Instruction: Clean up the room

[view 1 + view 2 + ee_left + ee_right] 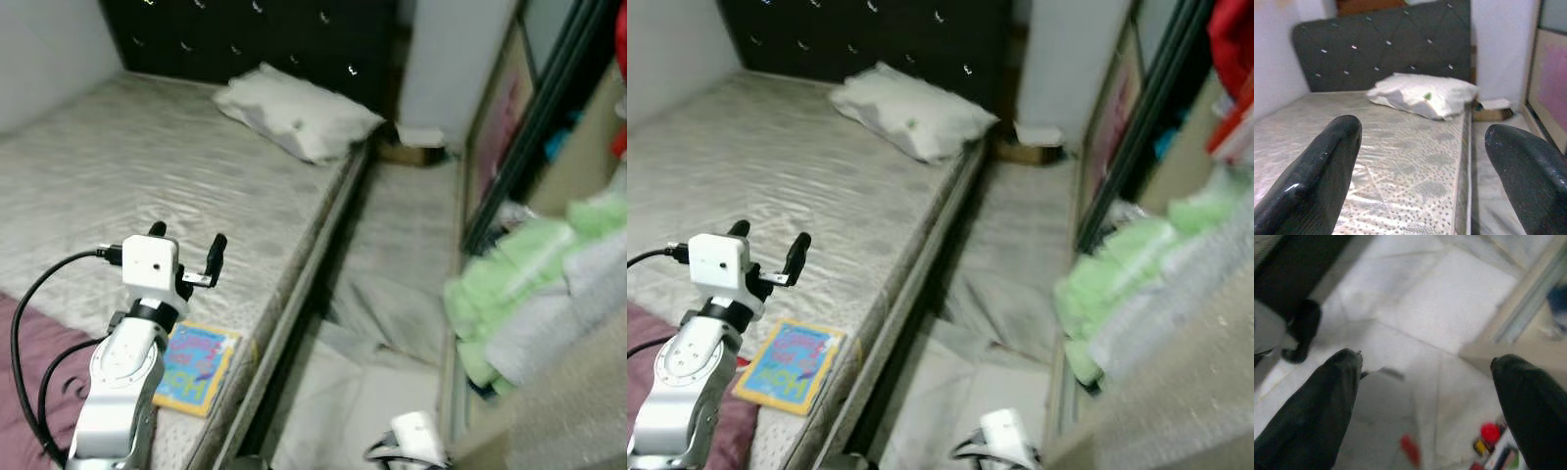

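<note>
Left gripper point(186, 248) is held raised over the bed point(147, 166), its 2 fingers spread apart, nothing between them. A colourful book point(196, 365) is seen lying flat near the bed's edge, just beside a purple cloth point(29, 372). A pillow point(294, 113) rests against the headboard point(245, 34). Green and white laundry point(519, 294) is piled at the wardrobe. Right gripper point(1425, 396) is pointed at the floor point(1440, 308), fingers apart, empty.

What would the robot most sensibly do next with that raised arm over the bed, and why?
Probably lower the left gripper toward the colourful book lying near the edge of the mattress. Its fingers are open and hold nothing, it hangs above the bed just beyond the book, and the book is the nearest loose item. The right gripper hangs open over the floor.
</note>
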{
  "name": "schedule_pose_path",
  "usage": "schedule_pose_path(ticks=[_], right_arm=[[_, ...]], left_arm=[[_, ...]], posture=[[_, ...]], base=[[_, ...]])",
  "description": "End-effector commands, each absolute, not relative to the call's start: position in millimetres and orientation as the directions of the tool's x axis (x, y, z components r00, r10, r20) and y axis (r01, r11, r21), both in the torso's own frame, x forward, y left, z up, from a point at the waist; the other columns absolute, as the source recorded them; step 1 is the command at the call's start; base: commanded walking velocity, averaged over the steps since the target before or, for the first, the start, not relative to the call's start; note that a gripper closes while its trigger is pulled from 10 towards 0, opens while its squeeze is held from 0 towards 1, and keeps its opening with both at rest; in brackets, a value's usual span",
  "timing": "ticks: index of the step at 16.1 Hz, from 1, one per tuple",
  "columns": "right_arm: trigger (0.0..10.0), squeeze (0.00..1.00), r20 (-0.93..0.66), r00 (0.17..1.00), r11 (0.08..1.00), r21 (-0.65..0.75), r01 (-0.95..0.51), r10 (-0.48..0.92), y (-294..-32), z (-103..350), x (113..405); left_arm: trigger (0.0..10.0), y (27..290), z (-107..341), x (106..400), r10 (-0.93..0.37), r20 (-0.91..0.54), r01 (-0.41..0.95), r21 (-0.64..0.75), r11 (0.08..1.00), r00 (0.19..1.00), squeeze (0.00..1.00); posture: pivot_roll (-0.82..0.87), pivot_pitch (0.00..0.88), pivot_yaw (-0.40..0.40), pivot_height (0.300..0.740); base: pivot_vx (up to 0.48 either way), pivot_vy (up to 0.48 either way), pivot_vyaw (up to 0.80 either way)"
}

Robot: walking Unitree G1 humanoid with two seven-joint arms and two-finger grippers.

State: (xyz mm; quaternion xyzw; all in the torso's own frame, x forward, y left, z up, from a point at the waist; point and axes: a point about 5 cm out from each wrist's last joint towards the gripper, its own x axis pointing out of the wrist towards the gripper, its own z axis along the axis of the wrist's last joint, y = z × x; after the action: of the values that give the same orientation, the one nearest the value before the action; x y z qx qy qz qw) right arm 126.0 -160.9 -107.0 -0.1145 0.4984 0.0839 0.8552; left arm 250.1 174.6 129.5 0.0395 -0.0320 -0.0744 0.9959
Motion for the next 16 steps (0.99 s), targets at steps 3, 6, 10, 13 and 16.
schedule_pose_path(ticks=[3,6,10,13,16], right_arm=[[10.0,0.0,-0.883,0.469,0.945,-0.124,-0.302,0.033,-154.7,-110.0,117.8],[10.0,0.0,-0.871,0.488,0.936,-0.123,-0.33,0.058,-137.6,-108.6,123.2],[10.0,0.0,-0.848,0.53,0.933,-0.173,-0.315,0.022,-195.5,-100.7,129.1],[10.0,0.0,-0.823,0.568,0.926,-0.202,-0.319,0.016,-199.1,-98.2,130.3],[10.0,0.0,-0.789,0.614,0.926,-0.218,-0.307,0.017,-203.6,-94.9,130.8]], left_arm=[[10.0,169.9,131.8,250.8,-0.174,0.063,0.167,0.092,0.982,0.983,0.0],[10.0,169.9,131.7,252.0,-0.173,0.06,0.167,0.092,0.982,0.983,0.0],[10.0,169.7,131.6,252.1,-0.169,0.055,0.163,0.089,0.983,0.984,0.0],[10.0,169.7,131.4,251.9,-0.166,0.052,0.161,0.086,0.983,0.985,0.0],[10.0,169.3,130.3,252.6,-0.168,0.045,0.164,0.083,0.983,0.985,0.0]], posture=[[0.0,0.0,0.012,0.74],[0.01,0.0,0.013,0.74],[0.01,0.0,0.009,0.74],[0.01,0.0,0.009,0.74],[0.01,0.0,0.011,0.74]], base=[[0.0,0.0,0.79],[0.0,0.0,0.8],[0.0,0.0,0.8],[0.0,0.0,0.8],[0.0,0.0,0.79]])
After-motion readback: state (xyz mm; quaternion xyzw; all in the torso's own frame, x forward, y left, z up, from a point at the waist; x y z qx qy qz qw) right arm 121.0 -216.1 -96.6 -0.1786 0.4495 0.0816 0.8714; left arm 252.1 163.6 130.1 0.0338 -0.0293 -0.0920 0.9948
